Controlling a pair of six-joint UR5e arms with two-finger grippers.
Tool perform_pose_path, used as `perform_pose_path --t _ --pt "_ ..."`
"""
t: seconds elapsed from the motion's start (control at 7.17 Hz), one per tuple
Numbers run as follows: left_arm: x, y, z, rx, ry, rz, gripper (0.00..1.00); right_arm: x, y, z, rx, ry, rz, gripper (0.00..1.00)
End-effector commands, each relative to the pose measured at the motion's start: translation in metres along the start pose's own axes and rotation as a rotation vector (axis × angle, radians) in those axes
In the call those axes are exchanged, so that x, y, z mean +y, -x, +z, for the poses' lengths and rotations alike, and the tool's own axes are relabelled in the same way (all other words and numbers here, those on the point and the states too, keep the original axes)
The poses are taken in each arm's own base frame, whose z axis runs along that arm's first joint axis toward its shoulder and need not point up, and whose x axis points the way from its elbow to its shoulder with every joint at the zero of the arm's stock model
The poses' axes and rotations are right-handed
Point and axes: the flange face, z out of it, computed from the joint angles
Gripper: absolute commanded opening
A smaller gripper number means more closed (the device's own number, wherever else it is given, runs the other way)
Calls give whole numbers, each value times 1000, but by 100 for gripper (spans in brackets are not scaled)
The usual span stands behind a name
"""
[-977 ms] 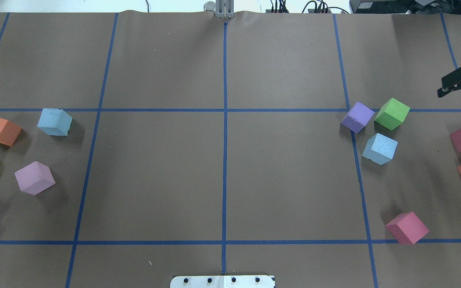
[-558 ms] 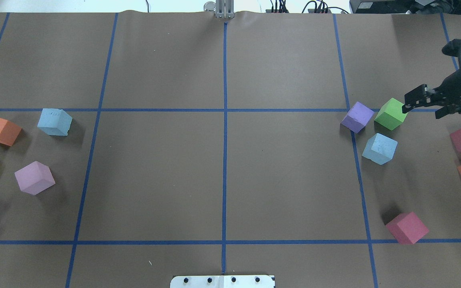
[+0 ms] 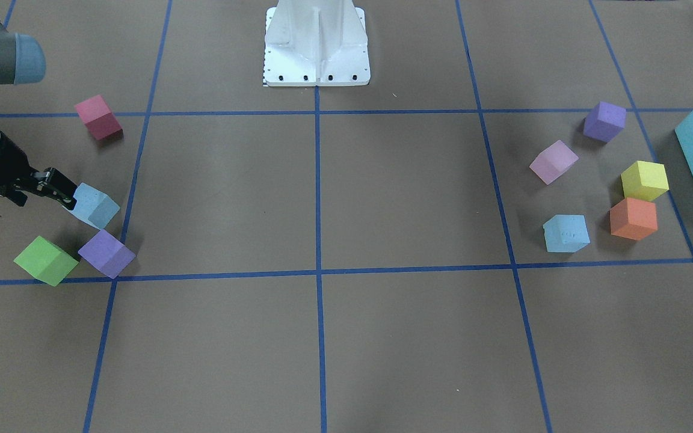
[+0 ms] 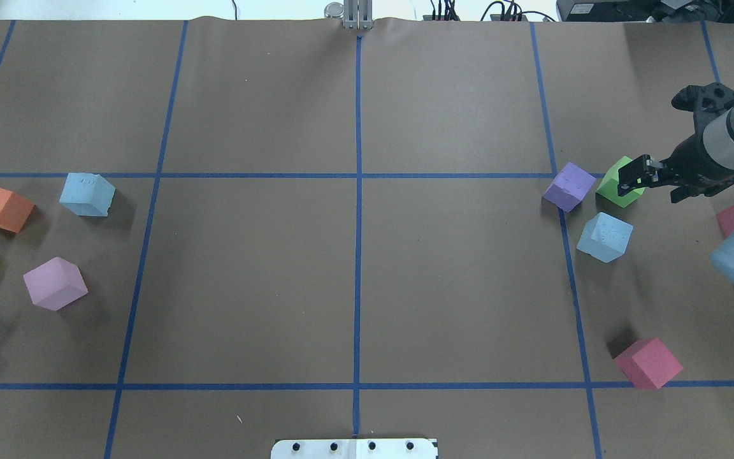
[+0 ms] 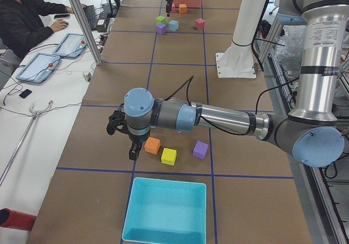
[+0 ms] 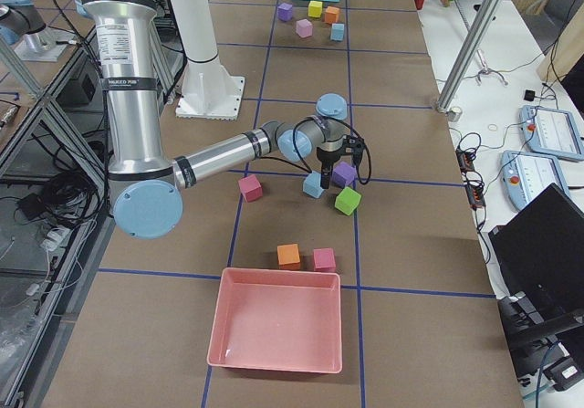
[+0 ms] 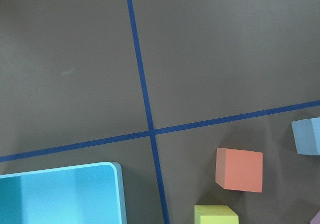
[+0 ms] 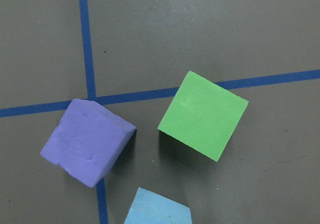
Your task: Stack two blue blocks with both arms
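While the right gripper point(image 4: 650, 189) hangs spread and empty over the green cube point(image 4: 609, 190), one blue block point(image 4: 604, 237) sits just beside it. The other blue block point(image 4: 86, 194) lies well apart, near the left gripper point(image 5: 122, 139) — that one is spread too.

The desk point(image 4: 246, 287) is covered in matt brown paper, faintly wrinkled at its 12 o'clock edge and gridded with smooth blue tape point(image 4: 357, 255). The blue blocks point(image 4: 604, 237) point(image 4: 87, 194), at 3 and 9 o'clock, are matt, faintly pitted foam. The turquoise bin point(image 5: 163, 211) looks like smooth, slightly glossy plastic, and the right arm point(image 4: 733, 137) like satin grey metal
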Motion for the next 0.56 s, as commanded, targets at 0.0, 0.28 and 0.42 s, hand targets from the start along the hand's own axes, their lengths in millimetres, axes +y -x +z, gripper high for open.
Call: perform_pose_path --t 0.0,0.28,0.42 --pt "1 1 1 0 2 -2 100 10 13 13 5 6 9 100" --pt "1 1 2 0 3 -3 100 13 10 25 26 -3 2 100" --pt "3 3 3 1 6 -7 100 19 10 33 42 3 -6 100"
